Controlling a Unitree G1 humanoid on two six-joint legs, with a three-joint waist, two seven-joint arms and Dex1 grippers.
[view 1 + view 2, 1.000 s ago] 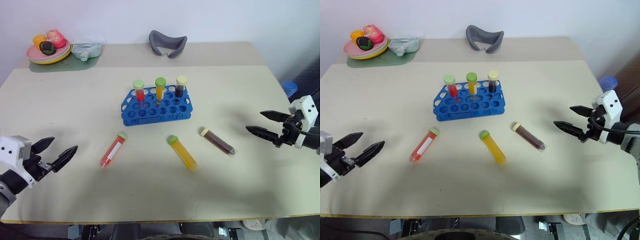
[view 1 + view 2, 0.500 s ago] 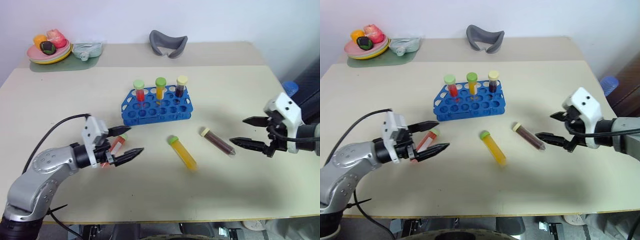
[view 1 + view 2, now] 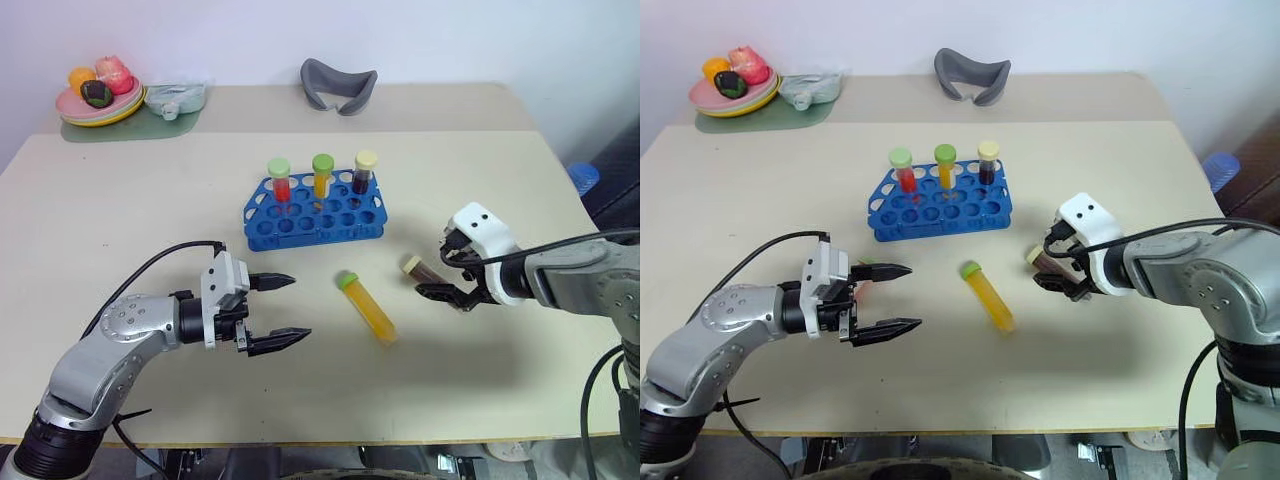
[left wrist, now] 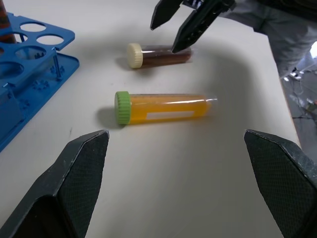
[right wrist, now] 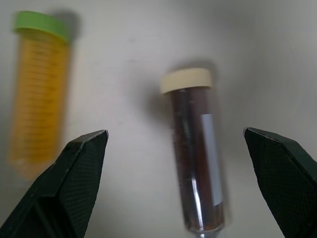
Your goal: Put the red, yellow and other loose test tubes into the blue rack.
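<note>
A blue rack (image 3: 313, 213) stands mid-table with three capped tubes upright in its far row. The right gripper (image 3: 452, 272), fingers spread, hovers over the dark brown tube (image 5: 195, 158) lying right of the rack. The yellow-orange tube (image 3: 366, 306) lies nearer, at centre. The left gripper (image 3: 279, 310), also spread wide, covers the red tube (image 3: 862, 288) on the left.

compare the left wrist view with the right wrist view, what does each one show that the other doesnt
Left wrist view alone: a corner of the blue rack and the right end effector, open, poised over the dark brown tube. Right wrist view alone: that tube's white label strip, seen from close above between open fingers. Both: the dark brown tube with its cream cap and the yellow-orange tube with its green cap, lying side by side on the table.
</note>
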